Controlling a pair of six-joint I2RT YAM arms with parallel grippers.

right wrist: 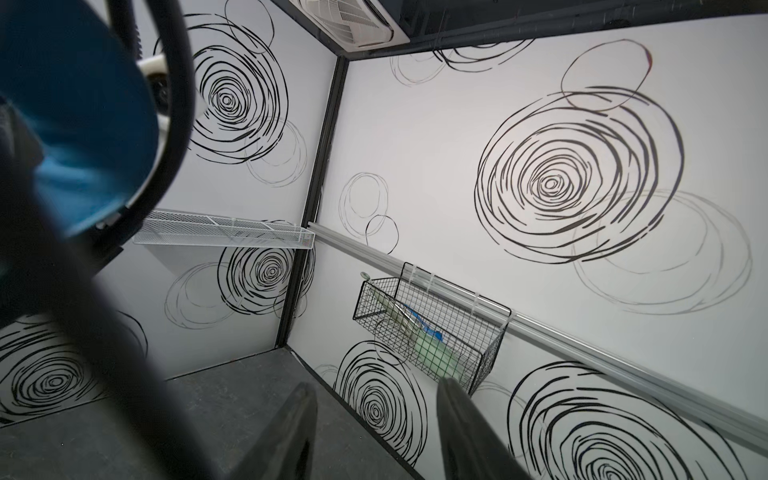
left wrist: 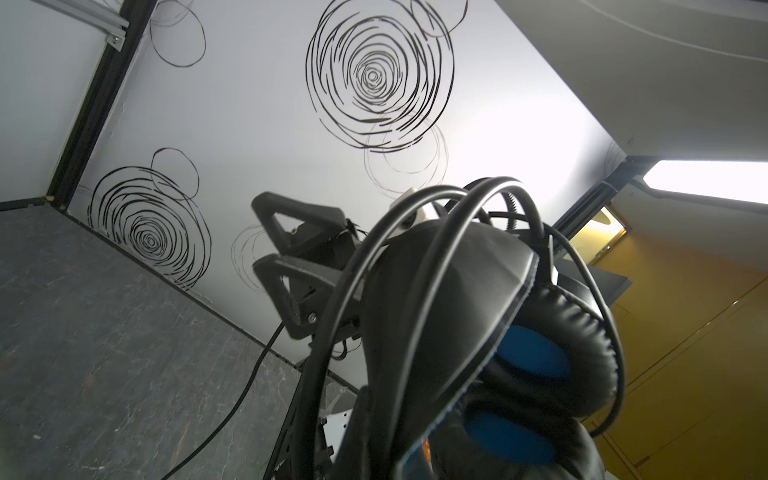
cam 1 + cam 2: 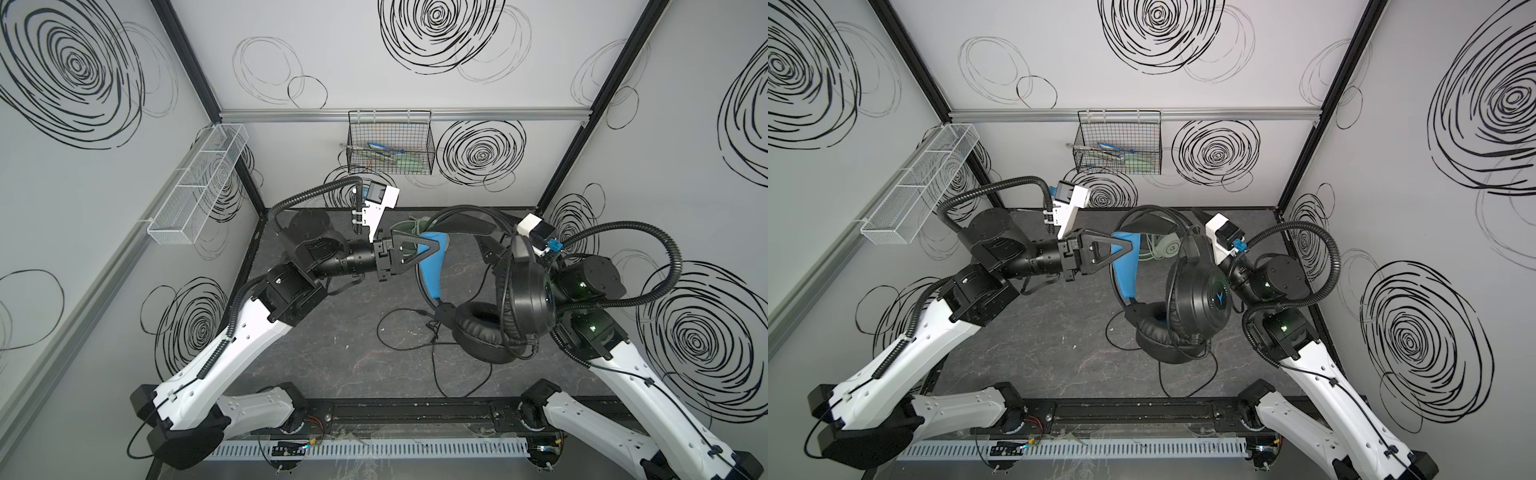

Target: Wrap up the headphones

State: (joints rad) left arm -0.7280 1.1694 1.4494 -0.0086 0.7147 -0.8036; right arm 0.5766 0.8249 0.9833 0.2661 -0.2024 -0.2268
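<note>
The black headphones (image 3: 528,291) hang in the air right of centre, blue headband padding (image 3: 430,270) up, black cord looped round the band and ear cups (image 2: 552,332). Loose cord (image 3: 409,332) trails onto the table. My left gripper (image 3: 434,246) is shut on the blue padding near the top of the band. My right gripper (image 3: 478,237) stands open behind the headset with nothing between its fingers (image 1: 299,419); in the left wrist view the right gripper (image 2: 259,232) shows beside the looped cord. The mint-green headphones (image 3: 1163,249) lie at the back of the table, partly hidden.
A black wire basket (image 3: 390,153) holding a few items hangs on the back wall. On the left wall is a white mesh shelf (image 3: 199,183). Patterned walls close in three sides, and a black rail (image 3: 399,415) runs along the front edge.
</note>
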